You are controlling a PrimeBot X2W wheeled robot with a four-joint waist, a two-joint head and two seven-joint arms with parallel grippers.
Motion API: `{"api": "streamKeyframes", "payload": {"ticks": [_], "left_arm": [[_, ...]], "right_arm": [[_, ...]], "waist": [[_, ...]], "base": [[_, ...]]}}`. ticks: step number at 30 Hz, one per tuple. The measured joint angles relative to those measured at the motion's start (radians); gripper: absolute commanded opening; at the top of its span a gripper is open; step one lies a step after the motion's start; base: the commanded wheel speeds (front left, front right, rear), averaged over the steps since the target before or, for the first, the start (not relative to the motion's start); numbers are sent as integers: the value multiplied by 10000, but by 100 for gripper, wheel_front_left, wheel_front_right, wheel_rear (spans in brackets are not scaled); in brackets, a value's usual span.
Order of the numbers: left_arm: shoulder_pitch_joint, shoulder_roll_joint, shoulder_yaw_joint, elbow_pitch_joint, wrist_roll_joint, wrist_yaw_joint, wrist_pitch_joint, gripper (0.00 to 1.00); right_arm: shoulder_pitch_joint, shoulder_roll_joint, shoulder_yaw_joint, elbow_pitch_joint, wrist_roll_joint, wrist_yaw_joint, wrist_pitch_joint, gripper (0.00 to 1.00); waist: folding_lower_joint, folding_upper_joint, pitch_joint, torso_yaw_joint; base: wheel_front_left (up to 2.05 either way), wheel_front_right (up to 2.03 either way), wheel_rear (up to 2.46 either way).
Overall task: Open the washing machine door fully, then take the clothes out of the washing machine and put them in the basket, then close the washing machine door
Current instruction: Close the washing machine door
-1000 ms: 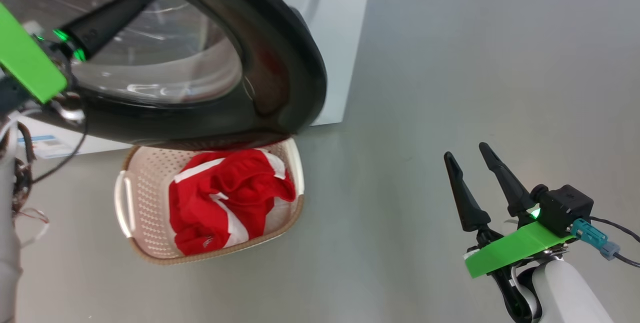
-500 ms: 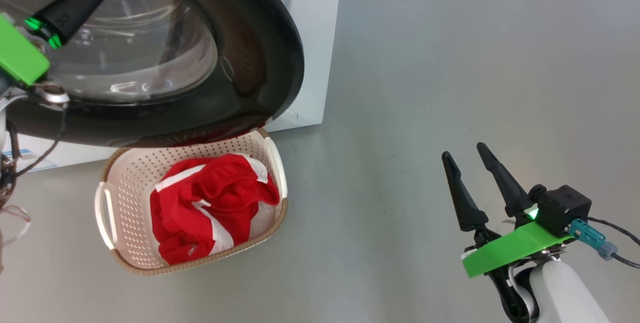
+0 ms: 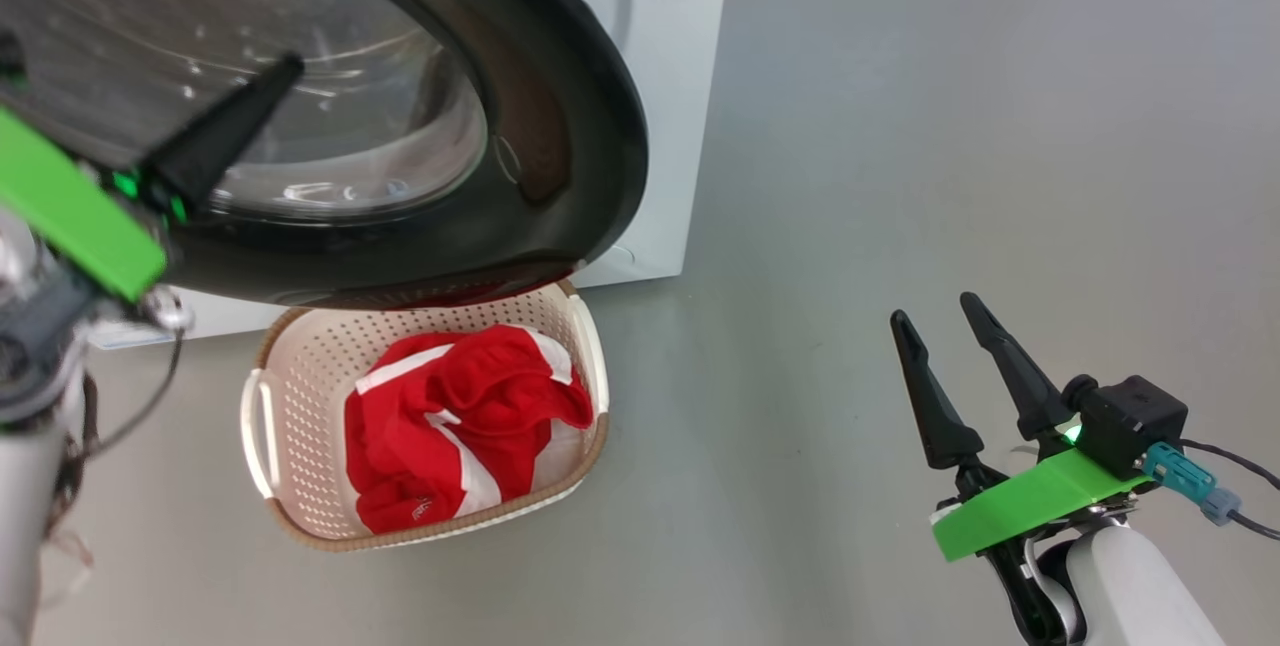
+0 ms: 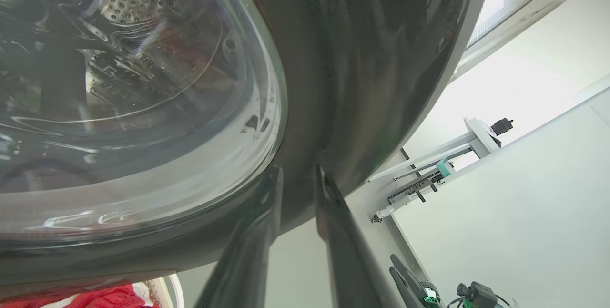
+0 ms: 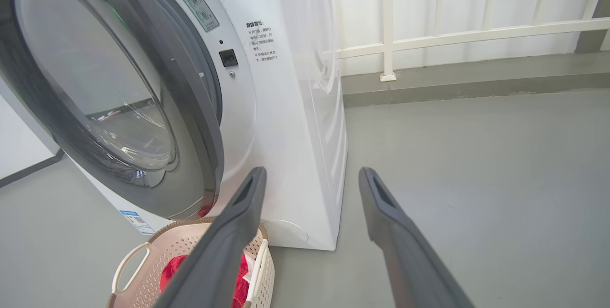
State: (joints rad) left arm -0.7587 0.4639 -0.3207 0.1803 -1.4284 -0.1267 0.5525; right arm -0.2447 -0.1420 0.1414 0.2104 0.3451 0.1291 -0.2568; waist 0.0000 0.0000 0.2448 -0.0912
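Left pincer (image 4: 298,170), contact with door (image 4: 362,60) unclear

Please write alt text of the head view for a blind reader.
Red clothes lie in the basket on the floor, below the open washing machine door. The left gripper is near the door; the right gripper hangs open.

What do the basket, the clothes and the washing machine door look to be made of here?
Basket: likely moulded plastic, matt cream, judging by its regular holes; the brown rim looks woven, possibly imitation. Clothes: soft red fabric with white stripes, creased and folded. Washing machine door: glossy black frame, probably plastic, with reflections; its clear bulging centre looks like glass.
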Motion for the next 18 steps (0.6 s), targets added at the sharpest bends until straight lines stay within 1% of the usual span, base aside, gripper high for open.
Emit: {"api": "streamKeyframes", "payload": {"ticks": [5,6,7,9,10,11,18], "left_arm": [[1042,209,-169,-203,-46,0,-717,49],[1230,253,-199,-244,-102,0,-867,64],[1425,301,-209,-274,-117,0,-1026,73],[1791,385,-217,-360,-205,0,-1310,86],[1970,435,-249,-391,-201,0,-1476,98],[2144,489,-311,-407,-176,0,-1643,100],[3341,763,-709,-518,6,0,-2953,100]], "right_arm": [[144,-113,-6,2,0,0,-2,100],[208,-128,2,6,0,0,-2,100],[235,-144,25,33,0,0,0,100],[232,-169,48,44,0,0,0,100],[233,-188,59,50,0,0,0,100],[234,-209,59,52,0,0,0,100],[234,-330,65,61,0,0,0,100]], "waist": [[0,0,-141,186],[0,0,-165,222],[0,0,-188,257],[0,0,-221,329],[0,0,-232,368],[0,0,-243,409],[-1,0,-267,618]], "base": [[0,0,0],[0,0,0],[0,0,0],[0,0,0],[0,0,0],[0,0,0],[0,0,0]]}}
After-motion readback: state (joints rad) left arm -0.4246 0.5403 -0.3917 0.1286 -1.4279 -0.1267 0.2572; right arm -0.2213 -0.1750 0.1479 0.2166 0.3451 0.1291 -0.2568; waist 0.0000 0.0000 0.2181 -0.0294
